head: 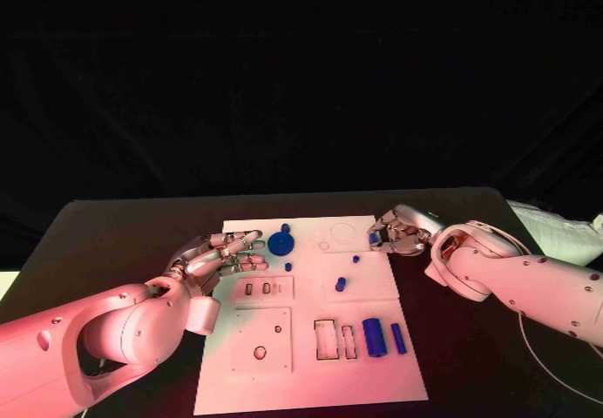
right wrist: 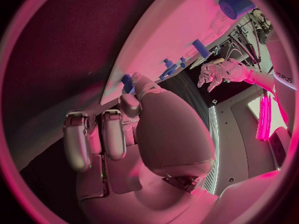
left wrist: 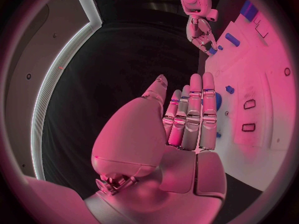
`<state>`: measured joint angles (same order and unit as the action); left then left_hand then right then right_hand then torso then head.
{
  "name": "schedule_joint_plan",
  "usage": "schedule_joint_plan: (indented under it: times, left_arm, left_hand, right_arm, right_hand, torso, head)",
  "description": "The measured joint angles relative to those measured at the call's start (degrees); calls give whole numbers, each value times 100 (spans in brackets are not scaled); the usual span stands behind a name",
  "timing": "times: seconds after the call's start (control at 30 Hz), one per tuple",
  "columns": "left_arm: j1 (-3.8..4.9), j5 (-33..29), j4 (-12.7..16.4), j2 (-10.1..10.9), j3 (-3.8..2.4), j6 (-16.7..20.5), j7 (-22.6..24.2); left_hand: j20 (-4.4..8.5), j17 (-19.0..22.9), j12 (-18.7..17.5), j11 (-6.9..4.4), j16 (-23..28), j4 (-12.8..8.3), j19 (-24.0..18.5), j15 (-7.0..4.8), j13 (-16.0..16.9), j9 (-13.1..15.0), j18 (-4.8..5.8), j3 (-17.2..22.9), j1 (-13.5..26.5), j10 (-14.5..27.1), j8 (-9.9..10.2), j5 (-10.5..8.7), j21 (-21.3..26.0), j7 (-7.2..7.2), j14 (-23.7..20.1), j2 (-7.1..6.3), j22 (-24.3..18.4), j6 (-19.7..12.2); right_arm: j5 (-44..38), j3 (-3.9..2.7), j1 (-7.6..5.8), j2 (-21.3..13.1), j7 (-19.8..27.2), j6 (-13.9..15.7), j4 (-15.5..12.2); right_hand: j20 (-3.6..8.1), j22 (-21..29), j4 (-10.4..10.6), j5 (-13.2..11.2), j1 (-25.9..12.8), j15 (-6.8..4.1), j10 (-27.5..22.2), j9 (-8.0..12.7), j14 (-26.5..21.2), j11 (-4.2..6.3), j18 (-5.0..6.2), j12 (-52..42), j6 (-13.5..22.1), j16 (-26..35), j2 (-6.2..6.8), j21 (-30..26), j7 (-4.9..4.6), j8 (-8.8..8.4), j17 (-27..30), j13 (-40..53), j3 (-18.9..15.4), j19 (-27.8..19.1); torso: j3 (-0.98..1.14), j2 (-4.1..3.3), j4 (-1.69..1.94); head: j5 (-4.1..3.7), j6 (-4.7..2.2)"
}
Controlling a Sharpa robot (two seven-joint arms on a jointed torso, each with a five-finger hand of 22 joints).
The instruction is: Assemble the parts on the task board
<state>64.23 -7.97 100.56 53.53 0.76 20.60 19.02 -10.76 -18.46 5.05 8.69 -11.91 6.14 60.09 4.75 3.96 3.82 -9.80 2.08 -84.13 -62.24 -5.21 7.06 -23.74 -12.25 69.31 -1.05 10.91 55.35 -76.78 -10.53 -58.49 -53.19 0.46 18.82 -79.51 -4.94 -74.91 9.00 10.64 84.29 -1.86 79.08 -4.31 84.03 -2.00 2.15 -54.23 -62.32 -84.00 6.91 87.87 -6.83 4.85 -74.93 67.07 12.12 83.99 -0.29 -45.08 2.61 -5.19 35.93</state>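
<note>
Head view: two robot hands are poised at the far end of the board (head: 308,374) on the black table (head: 113,235).

A small blue part (head: 375,237) is pinched by the right robot hand (head: 400,233) at the board's right edge, probably so it can be carried to a socket. The left robot hand (head: 224,254) is held open with fingers spread, empty, over the board's left edge beside the round blue part (head: 281,244), apparently ready to steady or take it. Small pegs (head: 341,283) are seen loose mid-board. On the near part of the board, a blue cylinder (head: 373,332) and a slimmer bar (head: 398,338) are lying; the outlined slots (head: 326,339) beside them look unfilled.
</note>
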Motion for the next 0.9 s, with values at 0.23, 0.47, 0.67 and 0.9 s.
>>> schedule_joint_plan:
  times: [0.23,0.47,0.67,0.9]
  left_arm:
    - [0,0,0,0,0,-3,-4]
    - [0,0,-5,0,0,-5,-9]
    - [0,0,-22,5,0,-7,-10]
    - [0,0,-125,56,1,-15,-11]
  left_hand:
    - [0,1,0,0,0,0,0,0,0,0,0,0,0,0,0,0,0,0,0,0,5,0]
    - [0,1,0,0,0,0,0,0,0,0,0,0,0,0,0,0,0,0,0,0,5,0]
    - [0,1,0,0,0,0,0,0,0,0,0,0,0,0,0,0,0,0,0,0,4,0]
    - [20,-5,0,0,0,0,-21,18,0,0,0,0,0,0,0,0,0,0,-19,0,4,0]
  right_arm:
    - [-3,0,2,24,-15,9,6]
    - [-7,2,2,20,-2,92,-7]
    - [-24,5,-4,11,6,208,-99]
    - [-99,-4,-58,39,-149,348,-628]
  right_hand:
    - [44,0,-36,-14,-29,-33,36,-9,-9,37,0,-30,-191,-23,-72,0,56,71,1,13,84,1]
    - [106,1,-184,-300,-14,-122,14,-15,1,132,0,-31,-391,-45,-151,0,80,203,1,5,276,1]
    - [146,-2,-211,-304,-52,-142,13,-15,-19,133,0,-30,-394,-45,-188,0,82,203,1,21,298,1]
    - [146,-4,-216,-389,-103,-164,12,-15,2,173,0,59,-396,-45,-240,0,84,203,2,9,293,1]
  torso:
    - [1,0,1]
    - [4,1,1]
    - [-1,4,7]
    - [-3,13,10]
  head:
    - [0,20]
    - [26,29]
    - [32,29]
    - [94,49]
